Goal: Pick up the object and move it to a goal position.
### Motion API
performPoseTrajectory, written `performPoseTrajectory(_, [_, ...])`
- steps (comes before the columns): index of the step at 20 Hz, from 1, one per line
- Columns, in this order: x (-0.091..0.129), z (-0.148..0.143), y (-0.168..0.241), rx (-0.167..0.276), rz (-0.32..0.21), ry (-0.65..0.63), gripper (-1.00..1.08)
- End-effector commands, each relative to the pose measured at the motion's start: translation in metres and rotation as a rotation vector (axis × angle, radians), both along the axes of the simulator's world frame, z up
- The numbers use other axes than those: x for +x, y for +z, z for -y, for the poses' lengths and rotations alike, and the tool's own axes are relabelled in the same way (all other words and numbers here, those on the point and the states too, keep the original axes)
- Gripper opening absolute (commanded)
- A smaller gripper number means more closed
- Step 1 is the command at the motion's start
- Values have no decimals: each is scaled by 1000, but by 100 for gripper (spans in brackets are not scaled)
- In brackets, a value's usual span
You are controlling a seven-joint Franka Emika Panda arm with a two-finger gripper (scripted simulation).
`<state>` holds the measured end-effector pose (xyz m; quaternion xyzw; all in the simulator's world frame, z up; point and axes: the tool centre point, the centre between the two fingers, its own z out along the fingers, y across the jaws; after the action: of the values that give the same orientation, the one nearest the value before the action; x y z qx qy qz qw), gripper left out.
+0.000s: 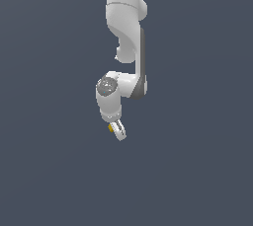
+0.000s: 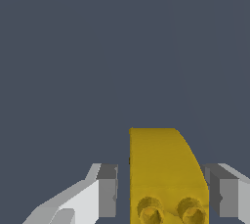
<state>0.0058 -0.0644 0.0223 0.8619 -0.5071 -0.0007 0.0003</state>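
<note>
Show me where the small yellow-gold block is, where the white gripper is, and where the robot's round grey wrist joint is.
Yellow-gold block (image 2: 163,169): wrist view, on its flat yellow face.
White gripper (image 2: 161,196): wrist view, midway between the two fingertips.
Round grey wrist joint (image 1: 105,87): exterior view, on its grey cap.

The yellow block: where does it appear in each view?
Exterior view: the yellow block is a tiny speck at the claw, just below centre.
Wrist view: the block fills the lower middle, between the fingers.
Shared landmark: the claw's grey-padded fingers.
</note>
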Motion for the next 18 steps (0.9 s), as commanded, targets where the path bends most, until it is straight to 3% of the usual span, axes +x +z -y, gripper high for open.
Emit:
performPoseTrajectory(1, [1, 0, 0, 0, 1, 0, -100])
performPoseTrajectory(18, [-1, 12, 19, 0, 2, 0, -100])
